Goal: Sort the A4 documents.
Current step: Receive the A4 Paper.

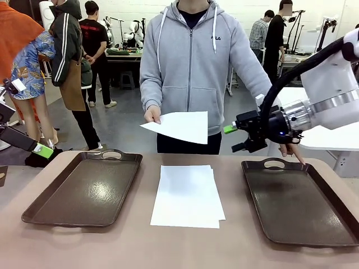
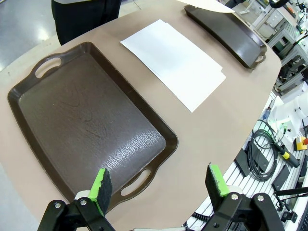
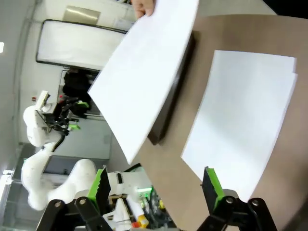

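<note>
A stack of A4 documents [image 1: 188, 196] [image 2: 175, 65] [image 3: 245, 115] is lying flat in the middle of the tabletop [image 1: 140, 241], its sheets slightly fanned at the edges. Left of the stack a dark brown tray [image 1: 84, 190] [image 2: 82, 125] is sitting, and right of the stack a second tray [image 1: 297, 202] [image 2: 226, 36] is sitting; neither is touching the paper.

Above and beyond the stack, the person's hand [image 1: 152, 115] [image 3: 143, 7] is pinching one corner of a loose sheet [image 1: 179, 126] [image 3: 139, 82] and holding it in the air, drooping a little toward its free end.

The right jaws are hanging in the air above and to the right of the stack, lying sideways and pointing at the loose sheet's free edge, just beside it and apart from it. They are standing released, green pads wide apart, gripping nothing.

The left jaws are hovering well to the left of the stack, past the left tray's outer side. They too are standing released and empty, with that tray showing between the pads in the left wrist view.
</note>
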Tool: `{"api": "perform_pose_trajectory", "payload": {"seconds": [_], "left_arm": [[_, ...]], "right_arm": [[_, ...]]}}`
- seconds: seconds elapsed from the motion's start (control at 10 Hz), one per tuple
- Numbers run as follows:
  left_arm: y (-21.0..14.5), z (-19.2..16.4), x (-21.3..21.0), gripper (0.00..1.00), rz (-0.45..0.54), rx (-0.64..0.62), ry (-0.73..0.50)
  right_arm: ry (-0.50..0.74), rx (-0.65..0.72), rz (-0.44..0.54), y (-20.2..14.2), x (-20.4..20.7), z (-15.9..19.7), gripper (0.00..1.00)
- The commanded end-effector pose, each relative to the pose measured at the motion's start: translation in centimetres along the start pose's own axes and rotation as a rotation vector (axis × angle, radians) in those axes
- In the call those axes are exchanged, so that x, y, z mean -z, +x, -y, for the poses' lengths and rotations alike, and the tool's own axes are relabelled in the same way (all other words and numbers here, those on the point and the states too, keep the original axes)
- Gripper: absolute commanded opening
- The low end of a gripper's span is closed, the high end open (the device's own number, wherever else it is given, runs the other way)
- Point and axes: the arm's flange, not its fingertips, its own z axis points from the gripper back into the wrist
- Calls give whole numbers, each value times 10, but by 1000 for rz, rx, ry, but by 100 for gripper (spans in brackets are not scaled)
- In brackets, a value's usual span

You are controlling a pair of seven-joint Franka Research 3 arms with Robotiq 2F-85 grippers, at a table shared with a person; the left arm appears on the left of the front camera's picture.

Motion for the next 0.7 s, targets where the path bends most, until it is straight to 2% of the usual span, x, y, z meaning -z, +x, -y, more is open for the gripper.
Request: {"api": "perform_pose_trajectory", "payload": {"seconds": [0.0,0.3,0.6], "left_arm": [[-2,-2,0,100,12,10,-15],[-2,-2,0,100,12,10,-15],[-2,-2,0,100,12,10,-15]], "right_arm": [[81,62,17,24,12,5,100],[119,129,37,38,48,19,100],[163,174,67,46,66,27,100]]}}
